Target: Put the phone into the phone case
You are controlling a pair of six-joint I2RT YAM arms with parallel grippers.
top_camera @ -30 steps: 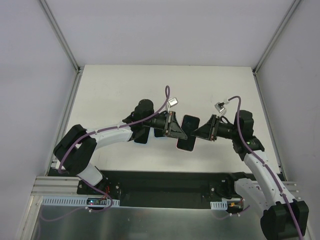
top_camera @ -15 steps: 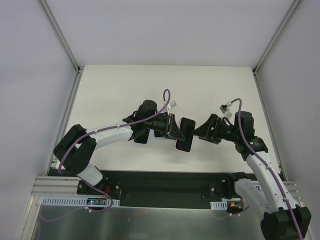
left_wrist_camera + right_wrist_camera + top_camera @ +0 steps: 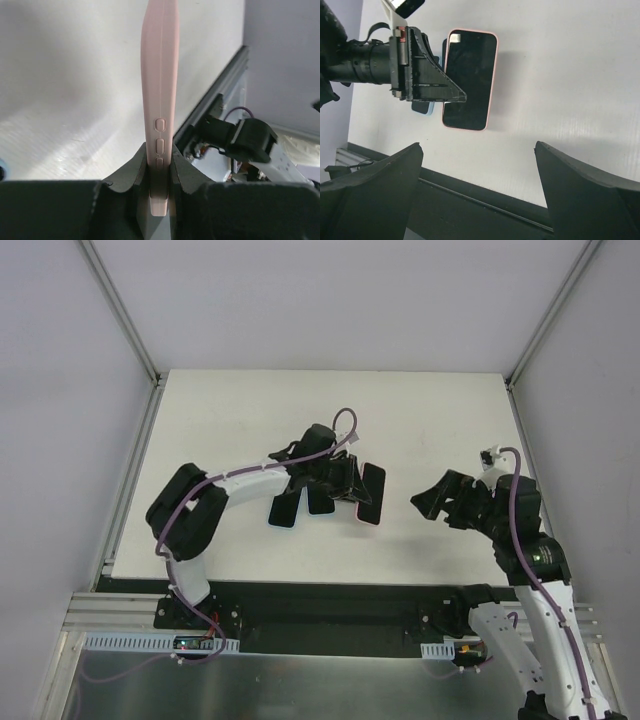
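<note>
**Phone clamped in left hand, right hand spread wide**

Nearest the arm bases, the right hand [image 3: 432, 497] is seen well apart from the phone [image 3: 369, 495], off its right side. Its fingers are spread wide, with nothing between them. Off the phone's left side, a dark blue-edged slab [image 3: 283, 512] is laid flat on the desk [image 3: 430, 410]. The phone itself is found near the desk's middle, with its dark screen turned up and framed by a pink case [image 3: 160, 75]. Whether it is fully seated in that case cannot be told. A shadow is cast on the desk beside the phone, which appears raised off the surface. Just beyond, at the phone's left edge, the left hand [image 3: 347, 482] is clamped on phone and case. One finger is pressed on each flat face, and the case's side buttons are shown between them.
</note>
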